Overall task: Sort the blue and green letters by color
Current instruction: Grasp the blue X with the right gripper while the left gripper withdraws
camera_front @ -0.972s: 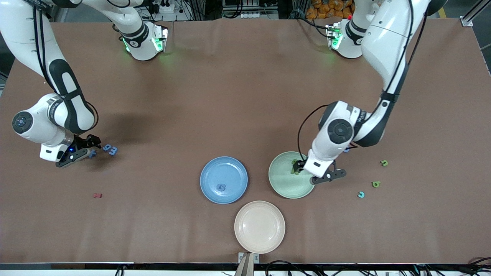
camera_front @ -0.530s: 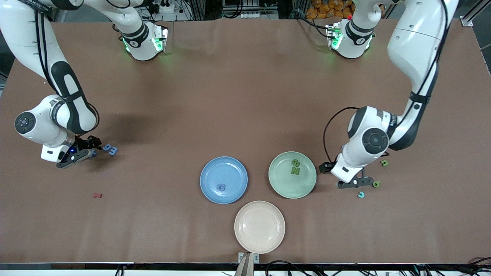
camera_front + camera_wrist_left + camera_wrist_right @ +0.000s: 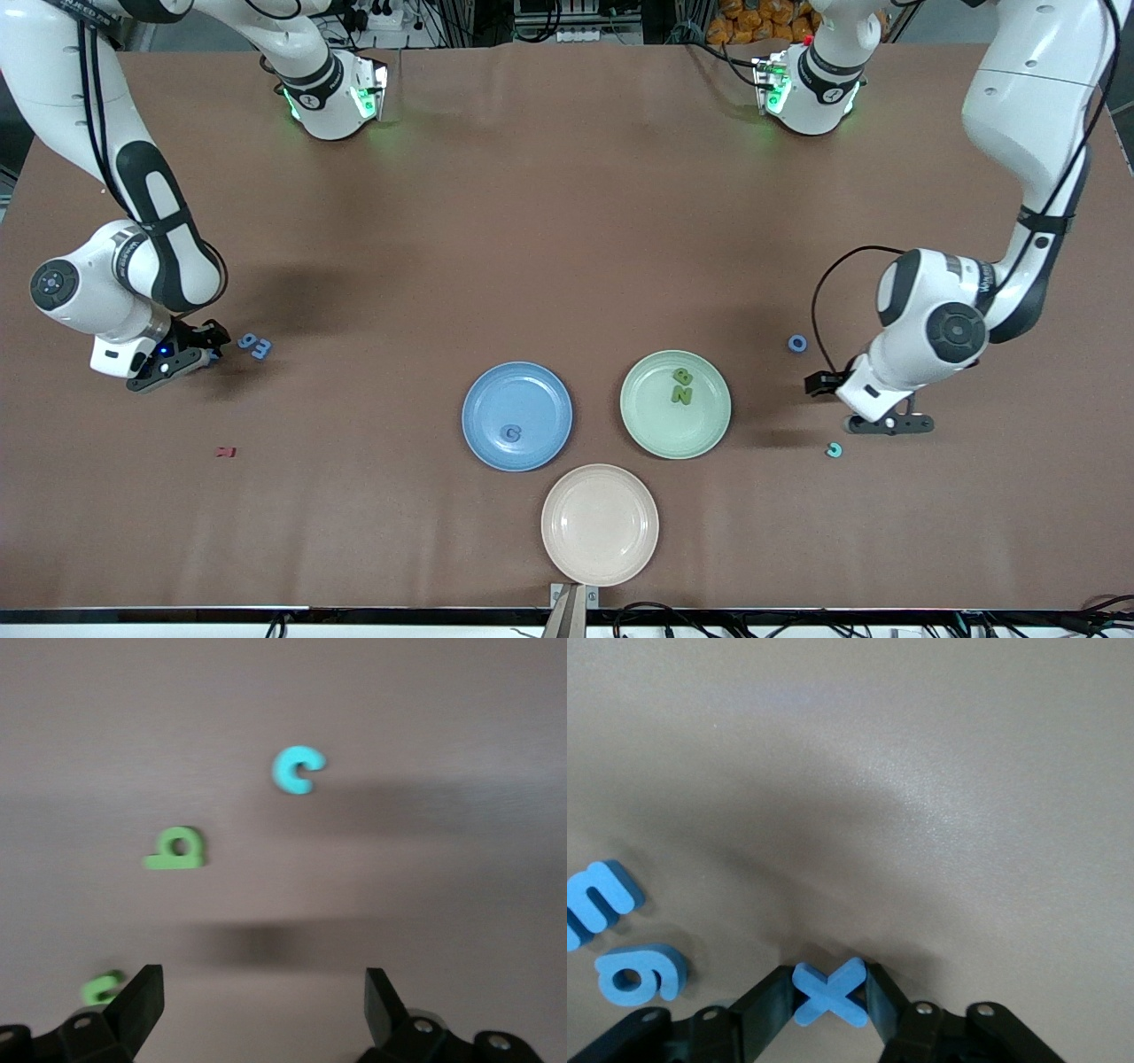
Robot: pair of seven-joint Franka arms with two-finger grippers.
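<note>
My right gripper [image 3: 197, 354] is down at the table toward the right arm's end, shut on a blue X letter [image 3: 829, 994]. Beside it lie a blue 6 [image 3: 248, 340] and a blue E [image 3: 260, 350]. The blue plate [image 3: 496, 394] holds one blue letter [image 3: 510, 432]. Two green letters [image 3: 680, 385] lie on the green plate [image 3: 656, 425]. My left gripper [image 3: 889, 424] hangs open and empty just above the table toward the left arm's end. In the left wrist view, a green letter [image 3: 177, 849], another green letter [image 3: 100, 989] and a cyan C [image 3: 297, 769] lie beneath it.
An empty beige plate [image 3: 600, 524] sits nearest the front camera. A small dark red letter [image 3: 226, 452] lies nearer the camera than my right gripper. A blue O [image 3: 797, 344] and the cyan C [image 3: 834, 450] lie between the green plate and the left arm.
My left arm swung from over the green plate toward its own end of the table, leaving two green letters on the plate. My right gripper closed on the blue X.
</note>
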